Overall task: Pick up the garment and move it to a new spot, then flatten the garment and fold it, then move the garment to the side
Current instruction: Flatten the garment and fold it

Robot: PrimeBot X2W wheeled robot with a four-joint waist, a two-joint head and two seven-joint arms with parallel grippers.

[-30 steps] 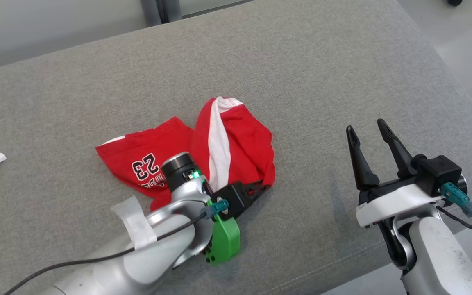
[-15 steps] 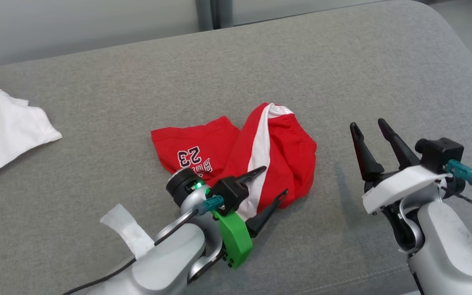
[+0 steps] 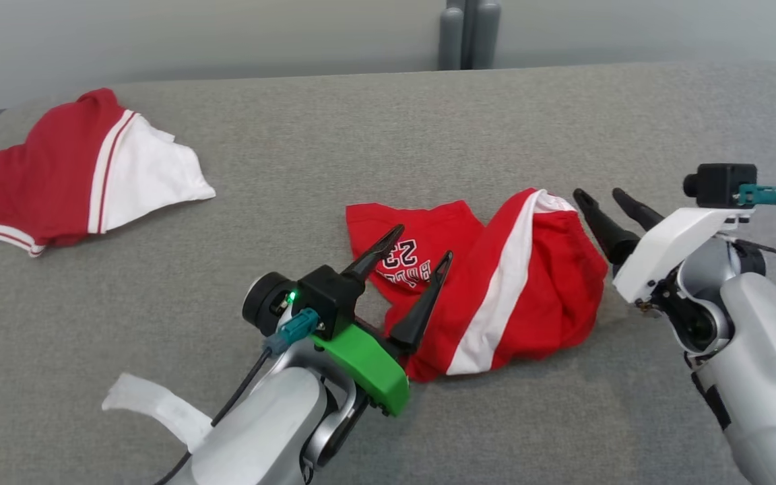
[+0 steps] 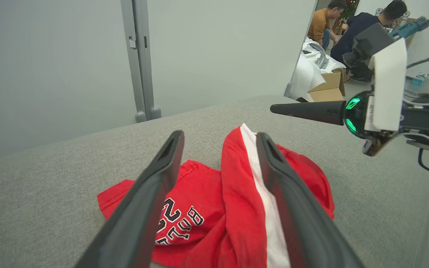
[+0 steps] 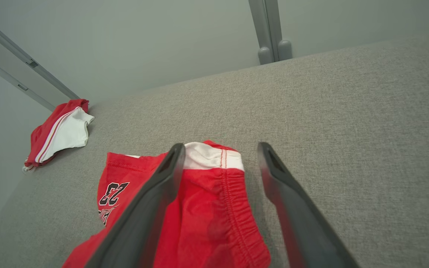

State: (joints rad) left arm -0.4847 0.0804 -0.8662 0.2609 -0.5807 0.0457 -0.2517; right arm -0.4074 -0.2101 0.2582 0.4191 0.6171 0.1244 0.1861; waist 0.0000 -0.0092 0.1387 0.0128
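Note:
The garment (image 3: 496, 283) is a pair of red shorts with a white side stripe and a black "23". It lies crumpled on the grey padded surface (image 3: 361, 135). My left gripper (image 3: 423, 244) stands open just above the garment's near left part, with nothing between its fingers. In the left wrist view the left gripper (image 4: 220, 136) points roughly level, with the garment (image 4: 237, 208) ahead in the lower part of the view. My right gripper (image 3: 597, 194) is open at the garment's right edge. In the right wrist view the right gripper (image 5: 221, 146) straddles the white waistband of the garment (image 5: 207, 201) without gripping it.
A second red and white garment (image 3: 91, 168) lies at the far left of the surface, also seen as a red and white heap (image 5: 60, 132). A grey post (image 3: 469, 34) stands behind the surface. People (image 4: 326, 22) sit by boxes in the background.
My left gripper has opened, let go of the garment and lifted off it. The head camera has turned left, bringing the second garment into view. My right gripper now sits closer to the garment's right edge.

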